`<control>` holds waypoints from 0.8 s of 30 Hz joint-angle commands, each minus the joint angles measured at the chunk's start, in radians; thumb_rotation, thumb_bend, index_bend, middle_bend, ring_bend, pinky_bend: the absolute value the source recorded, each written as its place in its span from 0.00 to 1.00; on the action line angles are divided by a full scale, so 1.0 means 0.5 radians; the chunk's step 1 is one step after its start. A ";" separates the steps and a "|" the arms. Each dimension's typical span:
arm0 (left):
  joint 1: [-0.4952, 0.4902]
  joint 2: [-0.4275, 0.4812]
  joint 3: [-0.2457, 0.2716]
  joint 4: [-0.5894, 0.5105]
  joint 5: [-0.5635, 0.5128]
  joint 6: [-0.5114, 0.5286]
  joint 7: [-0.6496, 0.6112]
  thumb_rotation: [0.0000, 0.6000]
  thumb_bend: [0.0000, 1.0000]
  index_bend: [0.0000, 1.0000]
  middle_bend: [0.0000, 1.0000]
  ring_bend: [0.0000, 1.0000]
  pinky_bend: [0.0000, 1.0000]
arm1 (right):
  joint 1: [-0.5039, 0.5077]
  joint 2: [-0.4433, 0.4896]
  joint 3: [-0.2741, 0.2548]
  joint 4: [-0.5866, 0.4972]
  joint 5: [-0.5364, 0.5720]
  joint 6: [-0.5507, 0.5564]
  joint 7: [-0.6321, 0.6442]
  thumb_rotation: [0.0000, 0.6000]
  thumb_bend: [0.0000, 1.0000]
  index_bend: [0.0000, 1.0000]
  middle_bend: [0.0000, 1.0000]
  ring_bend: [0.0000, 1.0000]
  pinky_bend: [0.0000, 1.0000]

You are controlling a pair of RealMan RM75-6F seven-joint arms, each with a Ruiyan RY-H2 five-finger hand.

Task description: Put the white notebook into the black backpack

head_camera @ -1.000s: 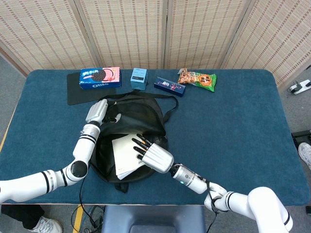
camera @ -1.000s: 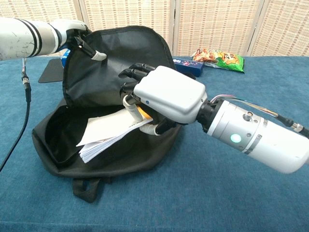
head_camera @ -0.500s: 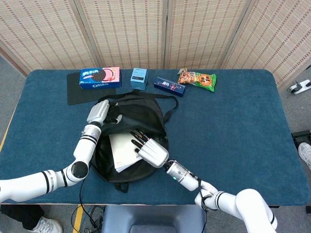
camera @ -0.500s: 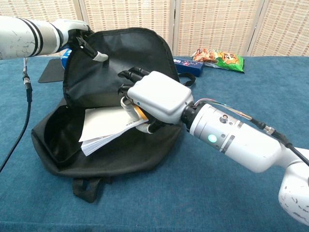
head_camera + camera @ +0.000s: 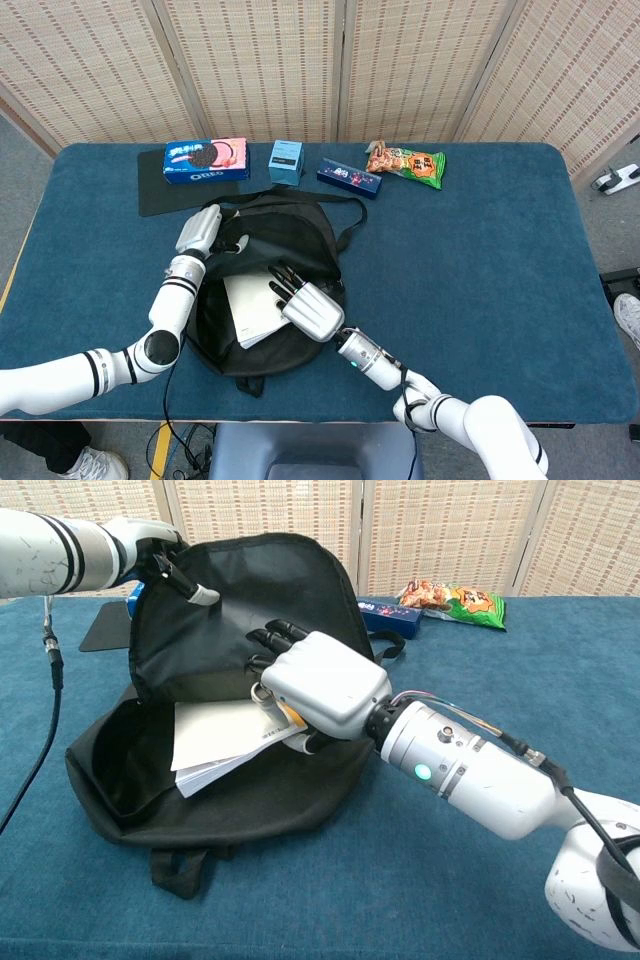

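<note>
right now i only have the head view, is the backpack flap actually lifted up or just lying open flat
Observer: The chest view shows the left hand holding the edge of the black backpack flap, and the flap stands nearly upright behind the opening.
Operator: ok and is the notebook in the bag or above it
Observer: The white notebook sits low inside the opening. Its near corner appears to rest on the lower lining, and its pages are slightly fanned.
Operator: does the right hand have it
Observer: Yes, the right hand grips its right edge, with the fingers above the cover and the thumb beneath.
</note>
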State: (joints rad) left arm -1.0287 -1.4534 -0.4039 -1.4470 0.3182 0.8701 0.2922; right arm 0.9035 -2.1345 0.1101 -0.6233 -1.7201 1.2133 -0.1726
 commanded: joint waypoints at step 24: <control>-0.027 0.097 0.038 -0.058 -0.145 -0.074 -0.012 1.00 0.46 0.80 0.46 0.38 0.27 | 0.016 -0.183 -0.089 0.412 0.051 0.137 0.045 1.00 0.09 0.11 0.16 0.00 0.00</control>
State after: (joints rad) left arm -1.0417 -1.4054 -0.3855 -1.4766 0.2465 0.8333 0.2856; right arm 0.9178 -2.2391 0.0657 -0.3993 -1.7002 1.2779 -0.1420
